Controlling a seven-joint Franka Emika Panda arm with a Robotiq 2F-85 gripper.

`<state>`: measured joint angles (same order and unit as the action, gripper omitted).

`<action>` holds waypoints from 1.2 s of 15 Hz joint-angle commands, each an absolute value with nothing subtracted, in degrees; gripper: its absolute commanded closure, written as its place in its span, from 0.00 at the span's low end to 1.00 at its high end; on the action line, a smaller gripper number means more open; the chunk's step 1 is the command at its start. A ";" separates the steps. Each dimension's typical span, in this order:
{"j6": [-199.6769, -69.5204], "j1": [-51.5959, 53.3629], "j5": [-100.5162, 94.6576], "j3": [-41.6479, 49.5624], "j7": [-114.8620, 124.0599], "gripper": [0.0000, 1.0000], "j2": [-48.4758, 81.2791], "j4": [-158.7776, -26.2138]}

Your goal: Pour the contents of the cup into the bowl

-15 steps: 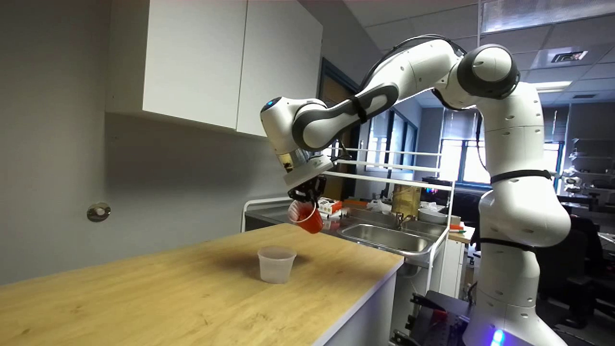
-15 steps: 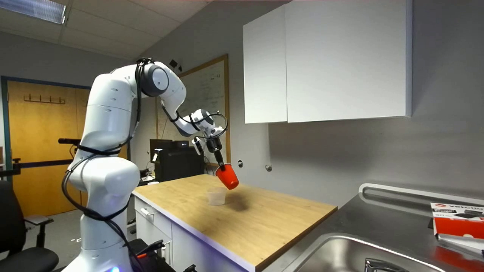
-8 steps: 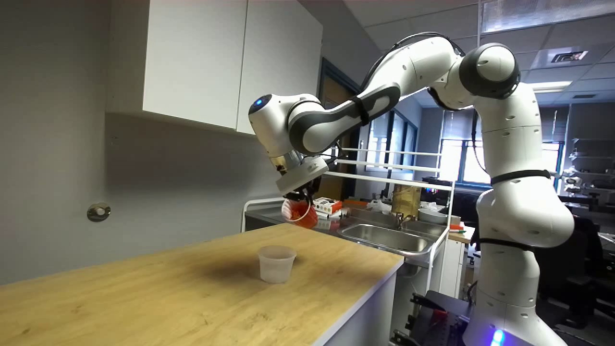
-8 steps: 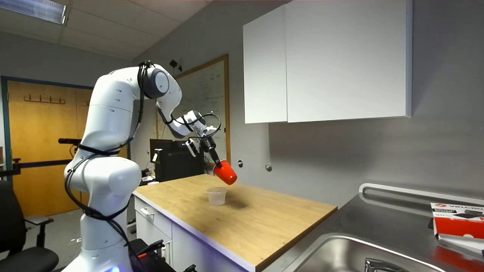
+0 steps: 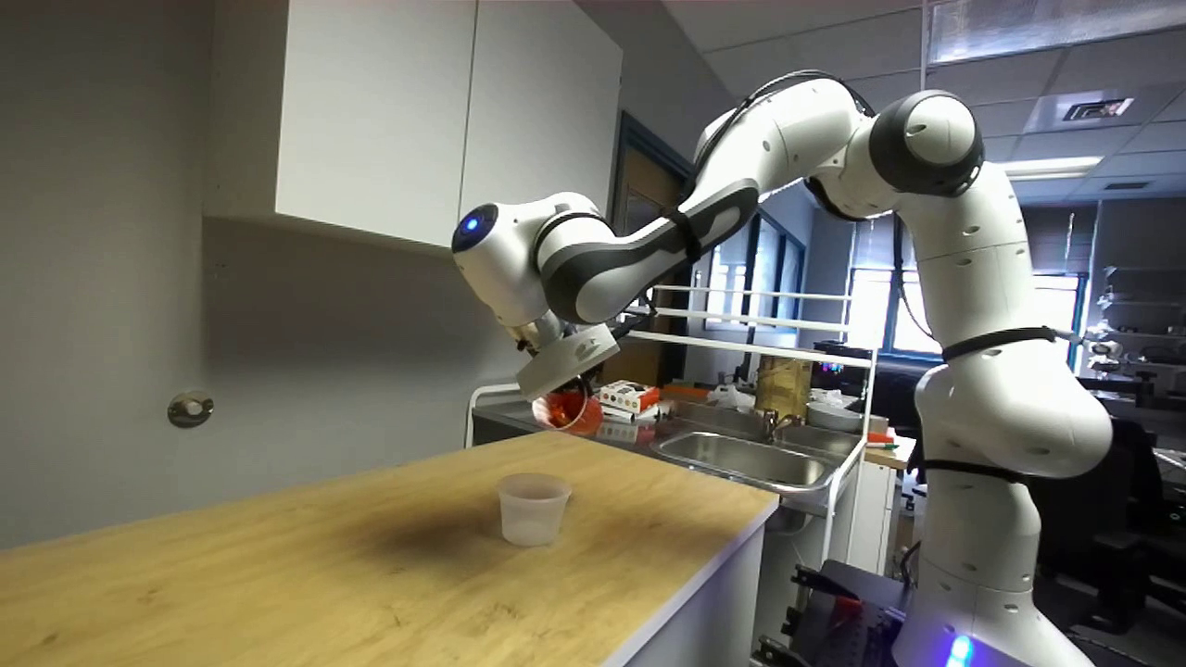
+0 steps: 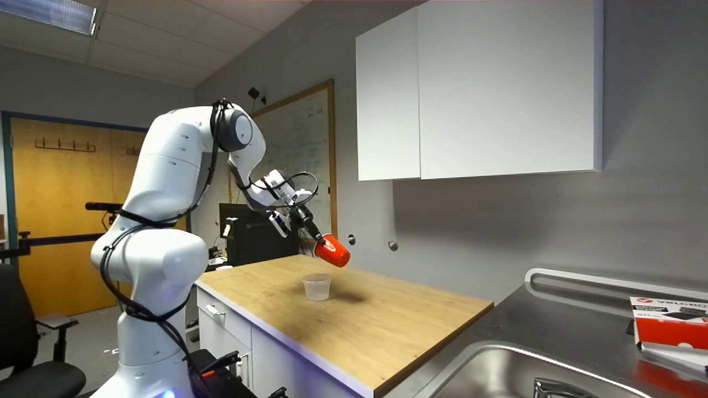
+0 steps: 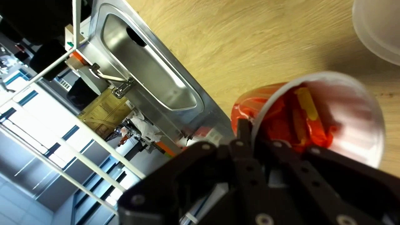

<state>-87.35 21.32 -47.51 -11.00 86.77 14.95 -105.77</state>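
The red-orange cup [image 6: 333,252] is held in the air above the counter, tilted well over on its side. In an exterior view its mouth faces left towards the camera, and the cup [image 5: 584,417] is partly hidden by the wrist. My gripper [image 7: 252,132] is shut on the cup's rim, one finger outside and one inside. In the wrist view, red and yellow wrapped pieces [image 7: 307,107] lie inside the cup [image 7: 353,115]. The translucent bowl [image 5: 534,514] stands upright on the counter, below and to one side of the cup. Its edge shows in the wrist view [image 7: 382,31].
The wooden counter [image 5: 352,565] carries the bowl. White wall cabinets [image 6: 498,88] hang above. A steel sink [image 5: 755,456] and a white rack [image 5: 857,417] stand beyond the counter's end. A red and white box [image 6: 669,326] lies beside the sink.
The cup has tilted further towards horizontal. In an exterior view the gripper and cup have moved left and slightly up. The bowl has not moved.
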 commanded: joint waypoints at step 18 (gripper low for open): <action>-70.24 31.71 -66.84 -17.26 98.10 0.99 21.87 -105.28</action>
